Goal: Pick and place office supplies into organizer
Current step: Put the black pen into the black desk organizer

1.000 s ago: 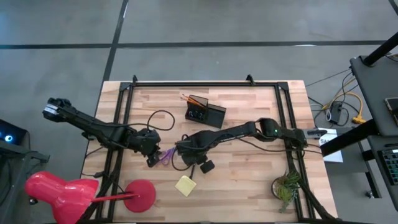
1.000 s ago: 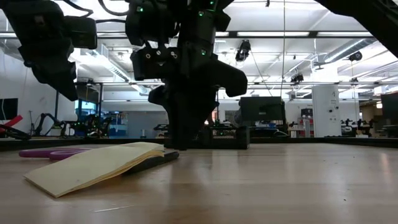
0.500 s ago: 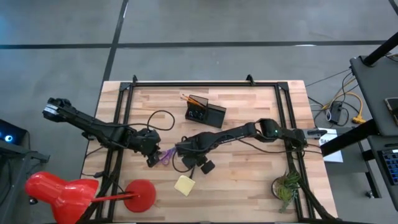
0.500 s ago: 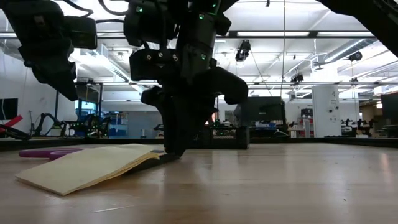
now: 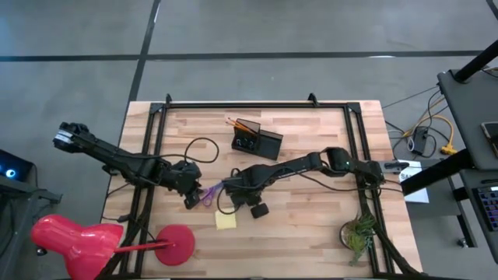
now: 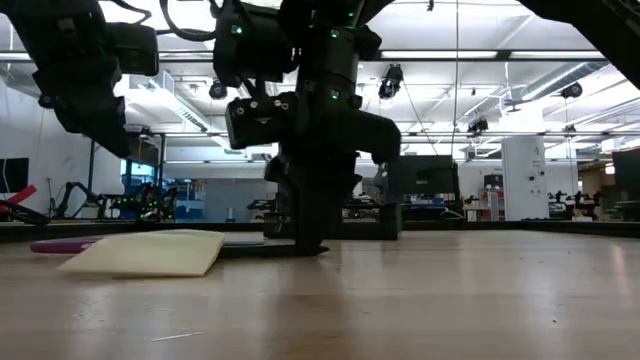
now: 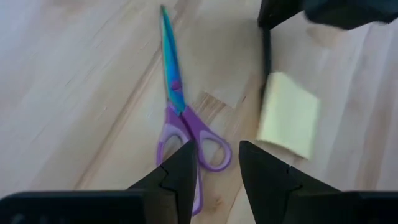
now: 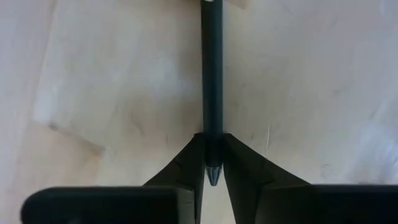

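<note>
The black pen (image 8: 211, 81), pinched near its tip by the right gripper (image 8: 212, 163), may slip or drag the sticky pad (image 5: 226, 221); left gripper (image 7: 212, 163) hangs spread over the scissors (image 7: 180, 118)

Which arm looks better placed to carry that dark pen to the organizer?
The right. Its gripper is already shut on the pen, and the organizer stands just beyond it. The left gripper is open over the scissors.
</note>
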